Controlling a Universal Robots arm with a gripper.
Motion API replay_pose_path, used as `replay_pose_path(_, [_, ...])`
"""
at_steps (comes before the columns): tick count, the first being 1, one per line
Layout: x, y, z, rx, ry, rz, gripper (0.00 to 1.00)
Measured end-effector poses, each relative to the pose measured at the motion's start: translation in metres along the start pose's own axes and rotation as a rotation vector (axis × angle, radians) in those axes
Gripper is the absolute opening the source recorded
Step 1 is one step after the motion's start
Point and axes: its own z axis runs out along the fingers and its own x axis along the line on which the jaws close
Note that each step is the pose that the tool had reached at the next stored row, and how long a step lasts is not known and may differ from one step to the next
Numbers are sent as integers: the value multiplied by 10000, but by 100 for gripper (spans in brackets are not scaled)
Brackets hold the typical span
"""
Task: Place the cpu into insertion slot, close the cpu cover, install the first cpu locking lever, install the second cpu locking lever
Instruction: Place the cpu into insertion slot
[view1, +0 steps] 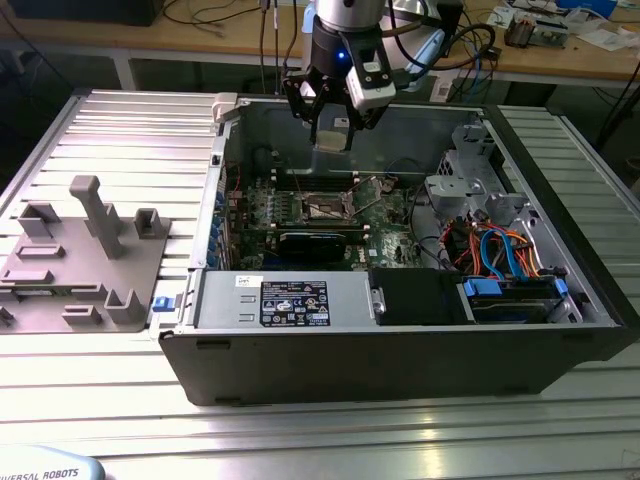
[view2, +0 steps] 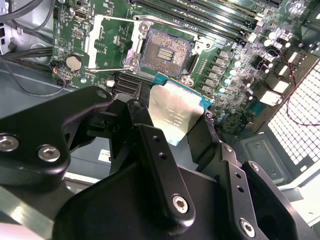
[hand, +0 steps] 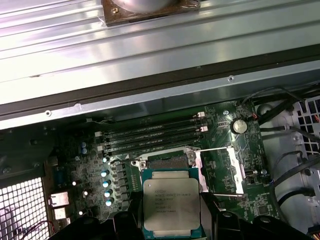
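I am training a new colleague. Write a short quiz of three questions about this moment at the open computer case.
1. True or false: the small flat square silver-grey cpu already sits in the square, silvery-rimmed insertion slot on the green board.
2. What holds the cpu? A) nothing, it lies on the board; B) the black hand, shut on its edges; C) a person.
3. Fill in: the insertion slot is ___ (empty or filled).

Key: 1 false, the cpu hangs above the slot; 2 B; 3 empty.
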Motion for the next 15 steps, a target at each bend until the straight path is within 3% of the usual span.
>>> replay_pose_path(15, [0,0,3,-2,-12,153,54])
